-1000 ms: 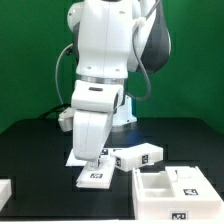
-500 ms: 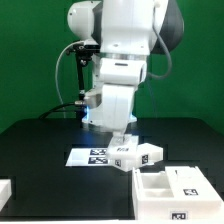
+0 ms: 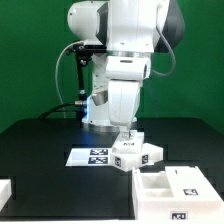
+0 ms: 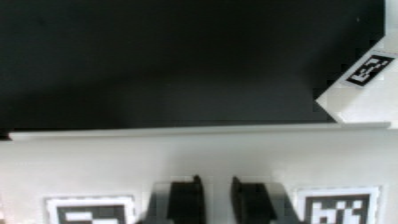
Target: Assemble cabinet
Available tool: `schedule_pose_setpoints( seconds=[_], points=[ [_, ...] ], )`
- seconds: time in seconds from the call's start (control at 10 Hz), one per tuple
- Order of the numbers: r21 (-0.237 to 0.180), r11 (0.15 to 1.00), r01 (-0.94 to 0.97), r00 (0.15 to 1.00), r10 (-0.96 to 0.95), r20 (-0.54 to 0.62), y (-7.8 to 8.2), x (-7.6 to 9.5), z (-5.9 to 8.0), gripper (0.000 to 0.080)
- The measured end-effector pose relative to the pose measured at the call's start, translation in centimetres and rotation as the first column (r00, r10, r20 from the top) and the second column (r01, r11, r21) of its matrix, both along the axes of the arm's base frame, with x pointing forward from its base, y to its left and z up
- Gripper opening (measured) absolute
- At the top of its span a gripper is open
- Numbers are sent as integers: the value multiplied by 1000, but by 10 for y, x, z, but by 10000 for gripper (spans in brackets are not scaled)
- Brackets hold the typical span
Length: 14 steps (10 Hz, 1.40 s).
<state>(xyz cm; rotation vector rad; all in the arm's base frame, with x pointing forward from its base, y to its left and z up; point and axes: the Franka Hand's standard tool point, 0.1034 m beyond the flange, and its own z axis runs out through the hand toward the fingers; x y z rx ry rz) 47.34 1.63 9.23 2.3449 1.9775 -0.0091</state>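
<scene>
Black tabletop point(image 3: 30, 150) before a green backdrop point(image 3: 30, 60), with one white arm point(image 3: 120, 60), one marker board point(image 3: 90, 156) and seemingly four white cabinet parts, most showing black-and-white square tags. Mid-tabletop, just beside the marker board on the exterior view's right: one panel point(image 3: 122, 160) pinched at the raised grip on its upper face by the closed claw point(image 3: 128, 142), held over a flat block point(image 3: 148, 154). Nearer the camera: one open box point(image 3: 165, 188) with compartments at the exterior view's right, one more piece point(image 3: 4, 190) cut off at that view's left edge.
</scene>
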Motion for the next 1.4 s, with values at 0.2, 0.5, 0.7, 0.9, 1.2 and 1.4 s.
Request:
schedule_pose_setpoints(
  seconds=[0.2, 0.5, 0.7, 0.9, 1.2, 1.4],
  points=[
    [3, 993, -118, 993, 118, 3, 24, -3, -6, 64],
    [-1, 988, -153, 988, 153, -8, 26, -13, -20, 64],
    [-4, 992, -124, 992, 124, -15, 27, -15, -22, 64],
    [-66, 996, -64, 996, 60, -72, 43, -25, -28, 64],
    [-72, 994, -77, 995, 72, -64, 49, -21, -28, 64],
    [-74, 994, -85, 994, 80, -72, 47, -21, -28, 64]
  ],
)
